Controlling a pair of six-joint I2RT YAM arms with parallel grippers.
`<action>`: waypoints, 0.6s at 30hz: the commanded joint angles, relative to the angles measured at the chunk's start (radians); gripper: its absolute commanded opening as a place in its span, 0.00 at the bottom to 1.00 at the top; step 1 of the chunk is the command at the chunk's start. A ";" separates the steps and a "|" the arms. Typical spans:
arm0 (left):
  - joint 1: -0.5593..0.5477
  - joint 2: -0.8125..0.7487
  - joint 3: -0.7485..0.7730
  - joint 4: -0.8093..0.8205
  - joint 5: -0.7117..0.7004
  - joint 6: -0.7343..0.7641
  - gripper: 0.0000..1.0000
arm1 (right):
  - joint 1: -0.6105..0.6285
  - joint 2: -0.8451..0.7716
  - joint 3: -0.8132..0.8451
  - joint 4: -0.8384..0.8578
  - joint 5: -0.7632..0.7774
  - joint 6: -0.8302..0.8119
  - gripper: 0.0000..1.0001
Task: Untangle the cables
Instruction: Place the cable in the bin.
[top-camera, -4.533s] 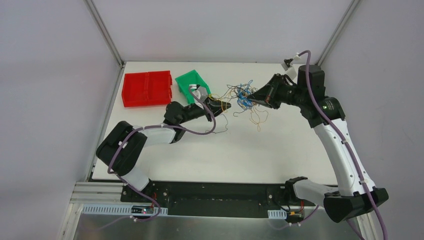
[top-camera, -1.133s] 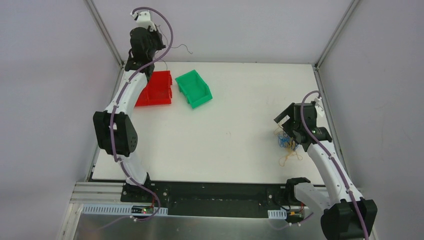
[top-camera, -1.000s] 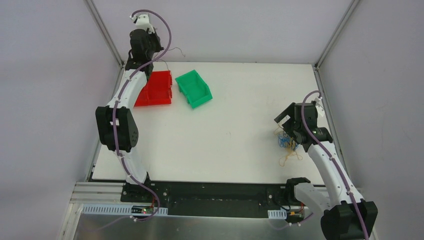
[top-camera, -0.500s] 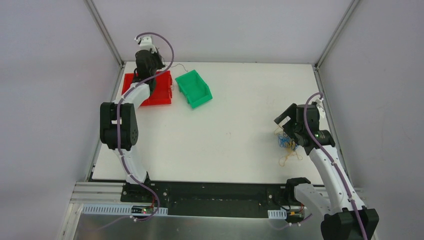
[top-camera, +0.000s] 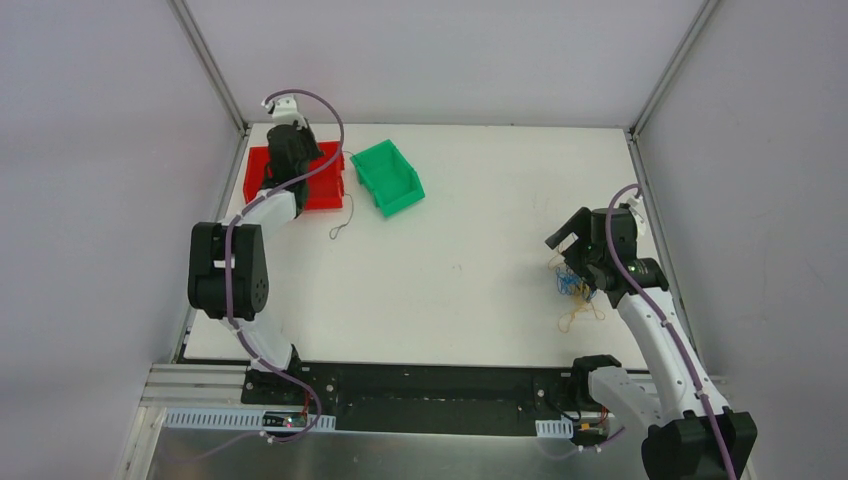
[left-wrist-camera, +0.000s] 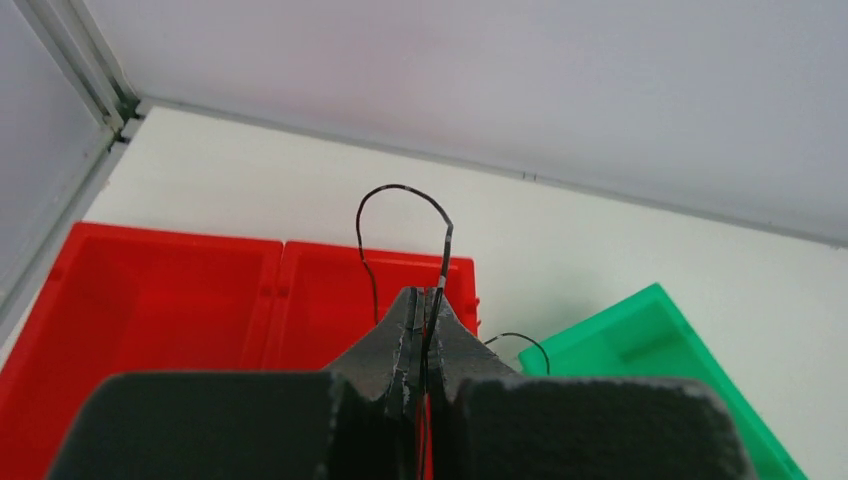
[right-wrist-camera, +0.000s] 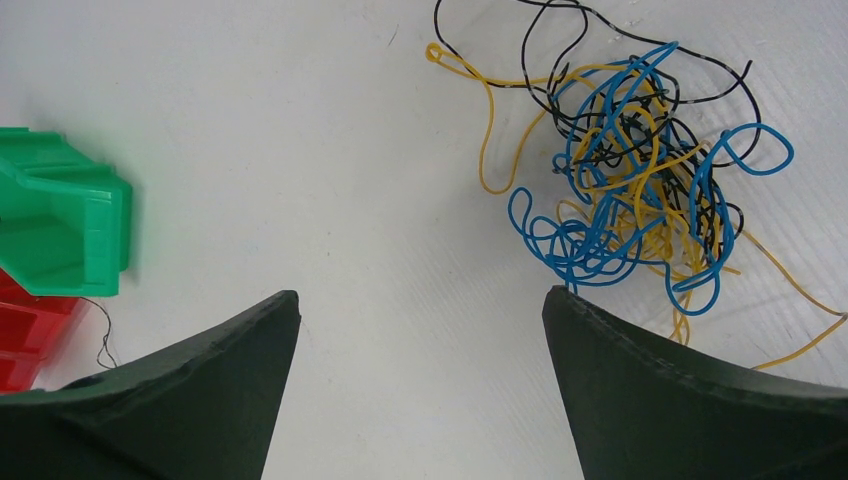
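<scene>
A tangled clump of blue, yellow and black cables (top-camera: 572, 283) (right-wrist-camera: 640, 180) lies on the white table at the right. My right gripper (top-camera: 563, 240) (right-wrist-camera: 420, 300) hovers open just left of the clump, with only bare table between its fingers. A single thin dark cable (left-wrist-camera: 400, 190) is pinched in my left gripper (top-camera: 300, 170) (left-wrist-camera: 425, 295), which is shut on it above the red bin (top-camera: 320, 190) (left-wrist-camera: 150, 300). The cable loops up past the fingertips. Its free end (top-camera: 340, 222) trails onto the table below the bin.
A green bin (top-camera: 388, 176) (left-wrist-camera: 650, 340) (right-wrist-camera: 60, 220) sits angled just right of the red bin. Loose yellow strands (top-camera: 580, 315) spread below the clump, close to the table's right edge. Metal frame posts stand at the back corners.
My left arm has moved from the middle of the table to the red bin, bringing the dark cable, whose end now rests on the table. The right arm has come down and opened its gripper.
</scene>
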 joint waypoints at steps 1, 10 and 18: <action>-0.002 -0.055 0.107 0.039 -0.004 0.019 0.00 | 0.000 0.004 0.017 0.008 -0.017 -0.008 0.95; -0.002 -0.029 0.373 -0.038 0.047 -0.033 0.00 | 0.000 -0.003 0.022 0.001 -0.030 -0.002 0.95; -0.003 0.011 0.498 -0.094 0.061 0.008 0.00 | 0.000 -0.002 0.029 -0.008 -0.024 -0.006 0.95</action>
